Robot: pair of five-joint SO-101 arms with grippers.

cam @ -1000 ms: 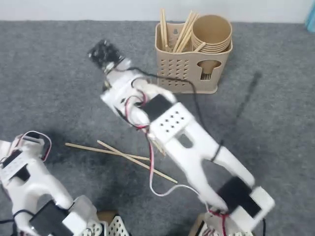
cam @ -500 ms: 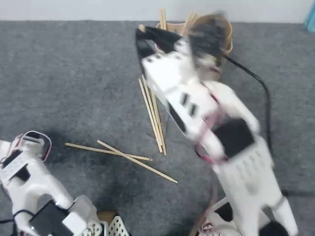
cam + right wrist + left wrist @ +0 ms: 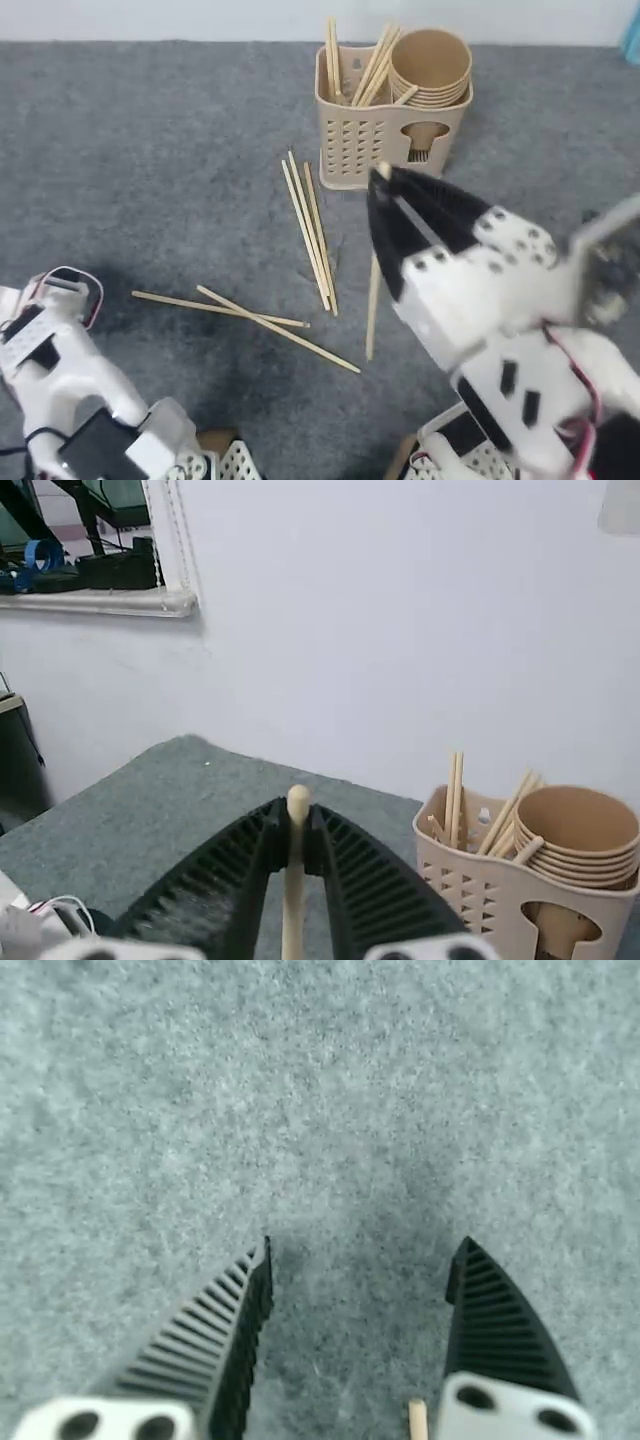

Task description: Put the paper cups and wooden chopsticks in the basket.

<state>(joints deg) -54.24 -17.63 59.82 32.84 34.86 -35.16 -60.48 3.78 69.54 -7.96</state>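
At far left of the high view we see the left arm (image 3: 60,375), low in the corner. Its left gripper (image 3: 366,1250) has its jaws spread wide above bare grey carpet (image 3: 320,1080) and grips nothing. Next, two crossed chopsticks (image 3: 245,313) lie flat on the carpet. Further right, three chopsticks (image 3: 312,240) lie side by side, near the basket's front corner. Right of these, the right gripper (image 3: 382,182) is clamped on one held chopstick (image 3: 372,305), which hangs tilted in front of the basket (image 3: 360,140). The basket contains a stack of paper cups (image 3: 430,60) and several upright chopsticks (image 3: 372,65).
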